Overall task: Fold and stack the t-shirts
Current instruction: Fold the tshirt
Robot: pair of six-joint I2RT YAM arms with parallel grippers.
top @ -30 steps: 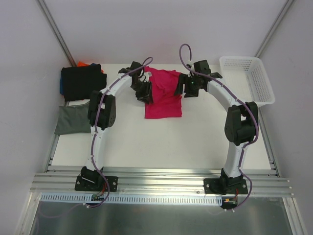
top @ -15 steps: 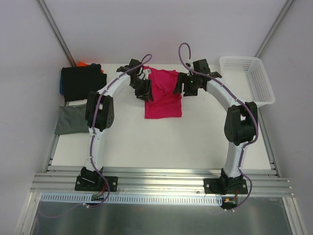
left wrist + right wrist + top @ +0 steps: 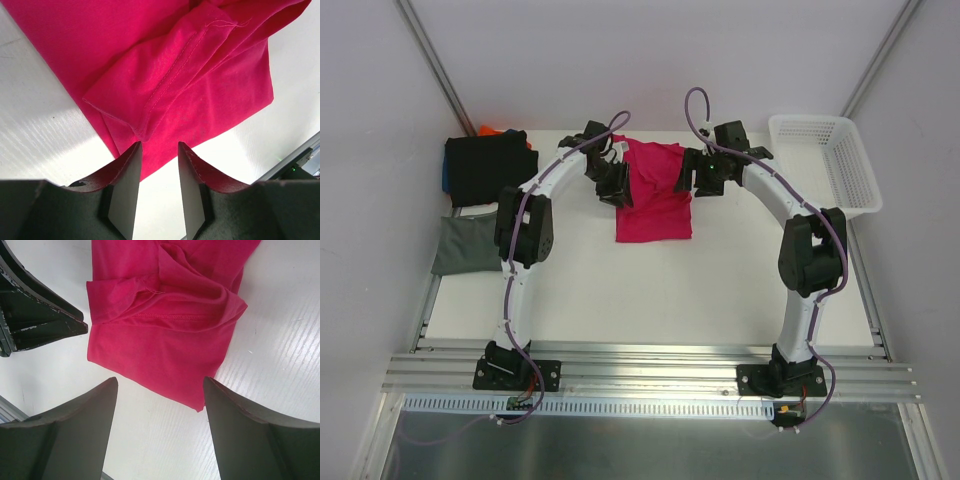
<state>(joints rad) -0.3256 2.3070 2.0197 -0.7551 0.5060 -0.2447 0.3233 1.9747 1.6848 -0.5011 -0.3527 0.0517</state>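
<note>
A crimson-pink t-shirt [image 3: 655, 200] lies partly folded at the back middle of the white table [image 3: 650, 290], with its sleeves turned in. My left gripper [image 3: 619, 185] hovers at the shirt's left edge. In the left wrist view the left gripper [image 3: 159, 146] is open a narrow way, with a folded sleeve corner of the pink shirt [image 3: 165, 75] just past its fingertips and nothing between them. My right gripper [image 3: 693, 181] is at the shirt's right edge. The right gripper [image 3: 159, 382] stands wide open above the shirt's edge [image 3: 160, 355].
Folded shirts sit at the back left: a black one [image 3: 485, 168] on top of orange [image 3: 490, 130] and blue [image 3: 447, 176] ones, and a grey-green one [image 3: 468, 245] nearer. A white mesh basket [image 3: 825, 160] stands at the back right. The left gripper's body [image 3: 35, 315] shows in the right wrist view.
Both grippers shifted very slightly near the shirt's edges a second ago; since half a second ago nothing has visibly moved. The shirt lies as before.
</note>
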